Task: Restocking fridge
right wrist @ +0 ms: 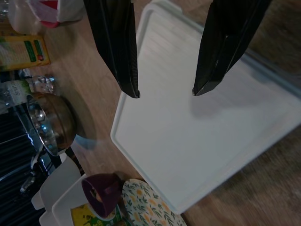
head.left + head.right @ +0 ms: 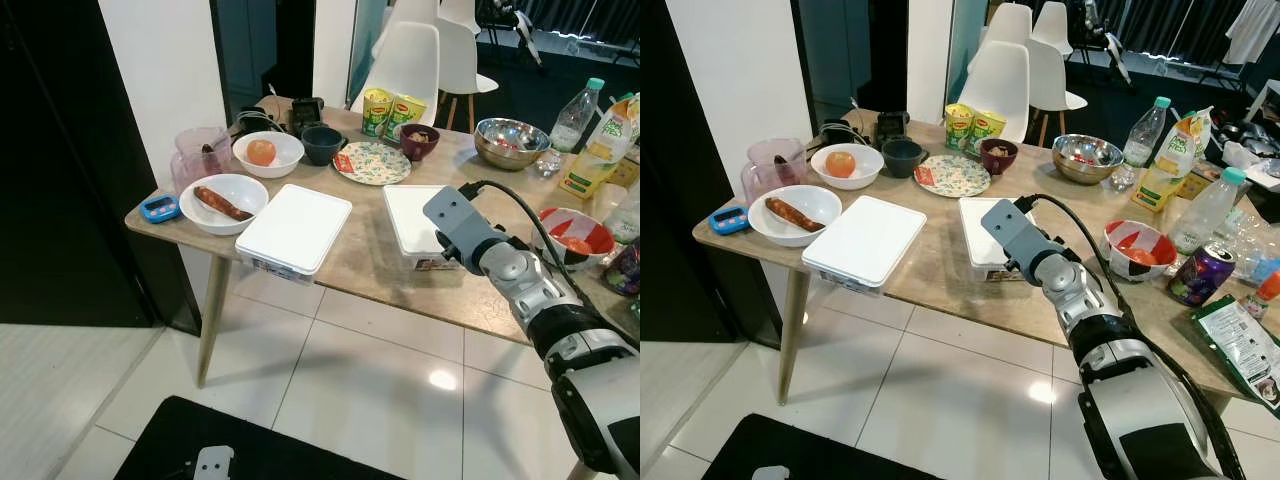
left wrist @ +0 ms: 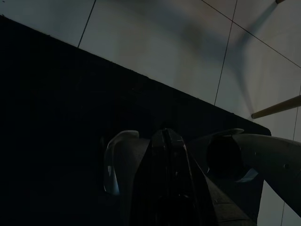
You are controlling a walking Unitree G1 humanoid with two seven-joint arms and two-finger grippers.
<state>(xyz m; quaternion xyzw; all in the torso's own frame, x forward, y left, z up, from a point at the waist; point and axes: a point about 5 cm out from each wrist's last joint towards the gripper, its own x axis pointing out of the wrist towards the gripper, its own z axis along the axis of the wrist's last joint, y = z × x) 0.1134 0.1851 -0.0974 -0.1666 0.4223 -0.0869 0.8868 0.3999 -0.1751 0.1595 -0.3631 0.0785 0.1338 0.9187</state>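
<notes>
1. White lidded container (image 2: 985, 235): lay flat near the front edge of the surface (image 2: 940, 265), its lid closed, directly beneath my right pincer (image 1: 164, 92).
2. Right pincer: hovered over the container's lid with fingers (image 1: 115, 47) spread apart, gripping nothing.
3. Advice for the step, as I judged it: lower squarely, straddle one short edge of the box and close firmly, since the smooth lid offers little purchase.
4. Left pincer (image 3: 164, 160): hung idle over a dark mat (image 3: 56, 117) on the floor; I could not tell its fingers' state.
5. Second white container (image 2: 293, 230): lay apart to my left, overhanging the front edge.
6. Neighbours: floral plate (image 2: 952, 175) behind, red-and-white bowl (image 2: 1140, 248) to the right; neither blocked the approach.
</notes>
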